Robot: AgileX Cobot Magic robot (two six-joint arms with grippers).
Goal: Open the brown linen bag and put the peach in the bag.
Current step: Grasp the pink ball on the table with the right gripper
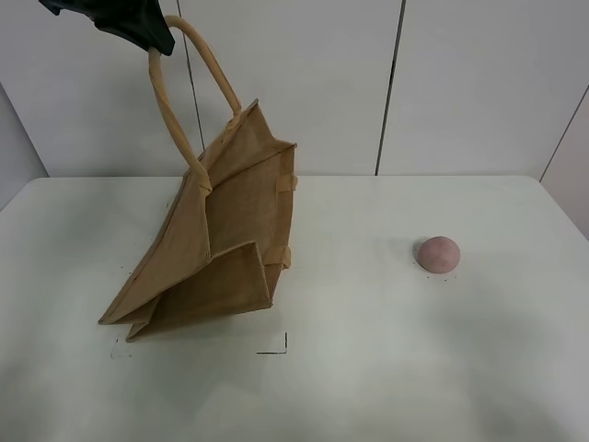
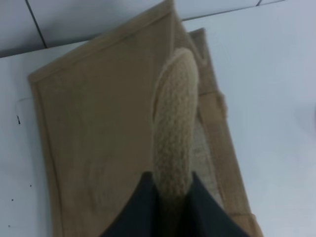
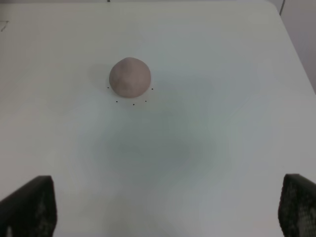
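Two grippers: one clamped on a bag handle, one open

High at the far left, the left gripper [image 1: 158,41] is closed tight on a beige handle [image 1: 170,101], holding the bag [image 1: 230,230] tilted with its base on the table [image 1: 368,368]. The right gripper [image 3: 163,212] hangs above the table, jaws spread wide, holding nothing. The peach [image 1: 437,253] sits well right of the bag.
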